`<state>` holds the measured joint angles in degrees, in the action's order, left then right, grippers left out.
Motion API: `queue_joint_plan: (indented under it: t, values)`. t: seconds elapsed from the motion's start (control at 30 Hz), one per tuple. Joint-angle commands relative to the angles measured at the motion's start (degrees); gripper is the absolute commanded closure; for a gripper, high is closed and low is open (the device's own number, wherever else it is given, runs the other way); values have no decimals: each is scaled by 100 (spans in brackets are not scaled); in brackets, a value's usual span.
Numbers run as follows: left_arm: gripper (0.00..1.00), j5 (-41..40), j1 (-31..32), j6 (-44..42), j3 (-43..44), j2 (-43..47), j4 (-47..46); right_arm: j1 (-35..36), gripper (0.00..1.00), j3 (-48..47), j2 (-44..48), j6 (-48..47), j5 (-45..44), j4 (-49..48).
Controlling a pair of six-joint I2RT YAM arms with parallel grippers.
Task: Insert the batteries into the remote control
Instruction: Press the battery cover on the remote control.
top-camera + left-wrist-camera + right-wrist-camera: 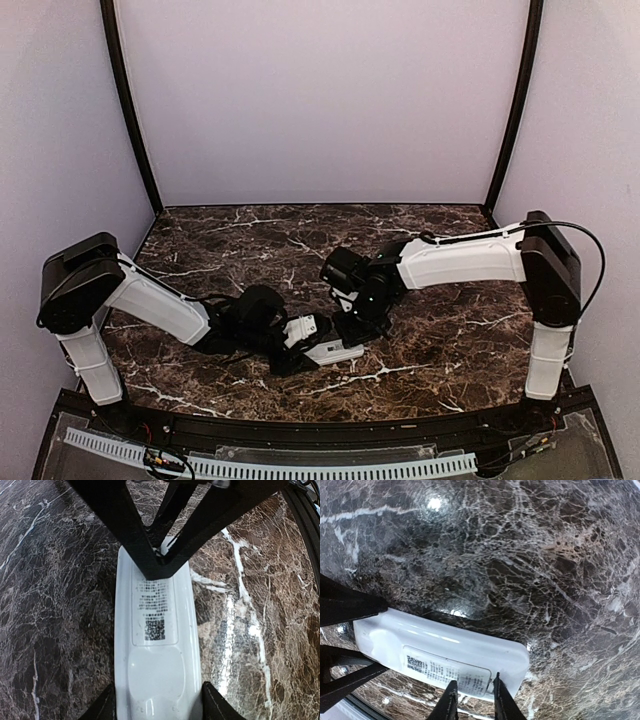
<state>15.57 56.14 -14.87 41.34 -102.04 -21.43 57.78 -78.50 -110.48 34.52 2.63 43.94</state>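
Note:
The white remote control (337,352) lies back face up on the marble table, its labelled battery cover (154,611) in place. My left gripper (159,707) is shut on one end of the remote (157,675), a finger against each long side. My right gripper (476,696) is partly open, its tips a little apart and resting on the cover's labelled panel near the other end of the remote (445,642). From the left wrist view the right gripper's fingers (135,540) seem to meet in a V on the remote. No batteries are in view.
The dark marble table (250,240) stretches back to the pale walls. Both arms meet near the front middle: the left gripper (312,335) and the right gripper (352,325). The table's front edge (330,415) lies just below the remote.

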Motion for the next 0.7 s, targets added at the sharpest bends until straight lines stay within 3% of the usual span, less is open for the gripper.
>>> queue_joint_plan:
  t: [0.0,0.4,0.47,0.6,0.67]
  values:
    - [75,124,77,-111,76,-273,324,76,75,-157,-257,-152,-598,568]
    - [75,138,78,-112,69,-273,346,67,71,-443,114,-309,-379,546]
    - [75,139,75,-112,61,-273,342,50,76,-472,236,-348,-312,498]
    - [75,133,73,-104,58,-273,341,7,97,-346,412,-422,244,74]
    - [75,112,77,-104,58,-272,352,-56,100,-202,358,-391,431,-97]
